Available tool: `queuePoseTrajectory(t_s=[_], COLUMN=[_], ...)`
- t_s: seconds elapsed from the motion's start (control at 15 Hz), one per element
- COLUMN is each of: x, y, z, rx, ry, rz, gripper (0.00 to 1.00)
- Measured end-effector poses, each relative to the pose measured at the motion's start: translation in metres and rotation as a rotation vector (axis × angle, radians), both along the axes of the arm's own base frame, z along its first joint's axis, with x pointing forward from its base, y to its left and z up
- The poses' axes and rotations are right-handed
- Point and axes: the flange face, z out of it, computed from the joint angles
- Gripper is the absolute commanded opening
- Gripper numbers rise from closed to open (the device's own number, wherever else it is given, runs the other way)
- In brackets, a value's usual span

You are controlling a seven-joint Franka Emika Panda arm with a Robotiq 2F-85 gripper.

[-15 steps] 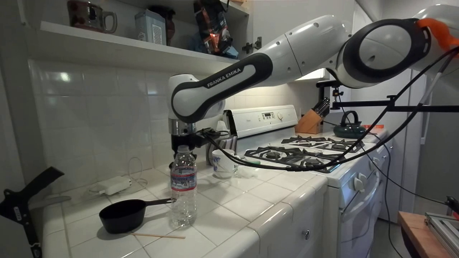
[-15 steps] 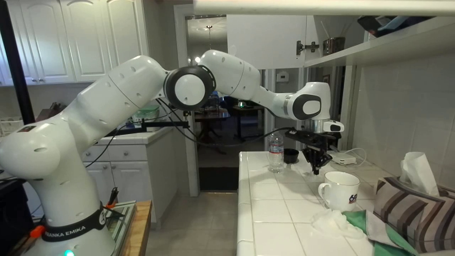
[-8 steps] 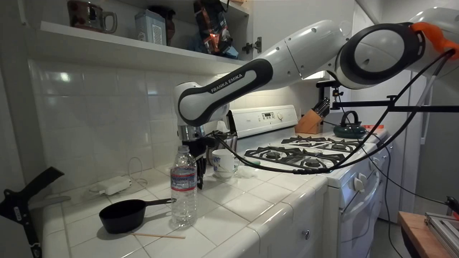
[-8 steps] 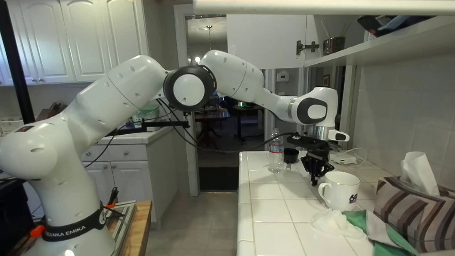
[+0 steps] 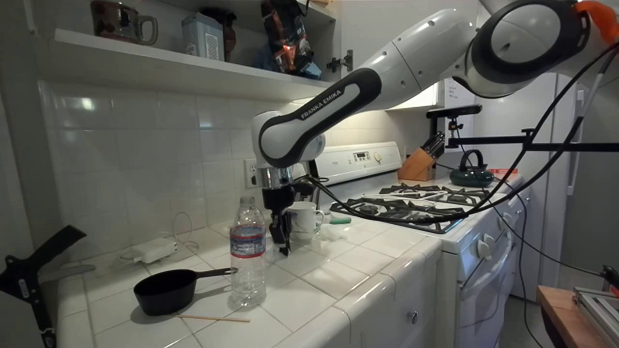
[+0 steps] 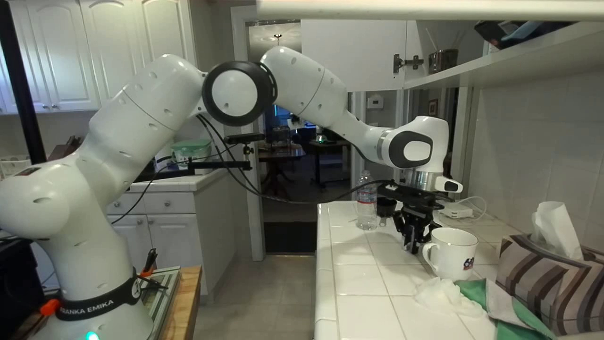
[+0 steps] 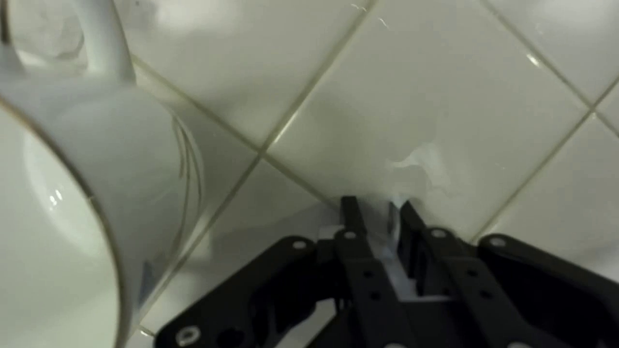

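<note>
Wrist view shows the gripper (image 7: 378,205) near the white mug (image 7: 111,159), with a strip of tile visible between them. The mug stands upright on the bench (image 6: 358,278), and the gripper points down beside it. The gripper's fingers (image 7: 353,217) are a little apart, with only a narrow gap; a pale shine is in this gap, and I cannot tell if it is a reflection or some clear thing.

The first danger, in my judgement, is a push against the mug. The outer link (image 7: 232,290) of the gripper on the mug's side lies near the mug's wall, so if the fingers spread wider, or the wrist turns toward the mug, this link may knock it, and it could slide or tip to the crumpled white heap (image 6: 446,297) and the tissue box (image 6: 542,283), which are on the side of the mug away from the gripper.

The second danger comes from the height. The fingertips (image 7: 349,203) are low beside the mug, close above the bench or on it, I cannot say which, so even a small lowering could press them on the hard tile.

In both exterior views the gripper stands between the mug and the plastic bottle (image 5: 248,241). This bottle is tall and narrow, therefore a careless swing away from the mug could topple it, perhaps onto the handle of the black pan (image 5: 167,292)
</note>
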Motion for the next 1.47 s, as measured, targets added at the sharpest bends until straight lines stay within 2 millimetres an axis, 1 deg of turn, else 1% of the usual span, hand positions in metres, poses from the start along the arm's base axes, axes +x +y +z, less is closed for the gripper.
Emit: queuePoseTrajectory(t_s=[0.13,0.33,0.47,0.6,0.67,0.73,0.87,0.93,1.0,1.13,1.33,1.47], x=[-0.011,-0.026,-0.035,-0.043,-0.045,-0.047,-0.048,-0.049,-0.049,-0.049,-0.048,-0.045], y=[-0.006,-0.009,-0.005,0.001,0.005,0.008,0.015,0.017,0.019,0.021,0.022,0.021], z=[0.002,0.014,0.024,0.031,0.034,0.035,0.033,0.031,0.028,0.023,0.016,0.012], rx=[0.006,0.042,0.074,0.105,0.119,0.133,0.157,0.165,0.169,0.173,0.174,0.172], ry=[-0.02,-0.078,-0.11,-0.131,-0.141,-0.15,-0.156,-0.153,-0.149,-0.141,-0.151,-0.176], rz=[-0.002,0.009,0.019,0.034,0.042,0.05,0.058,0.057,0.058,0.059,0.058,0.054], gripper=[0.67,0.9,0.95,0.94,0.84,0.77,0.52,0.45,0.37,0.25,0.03,0.0])
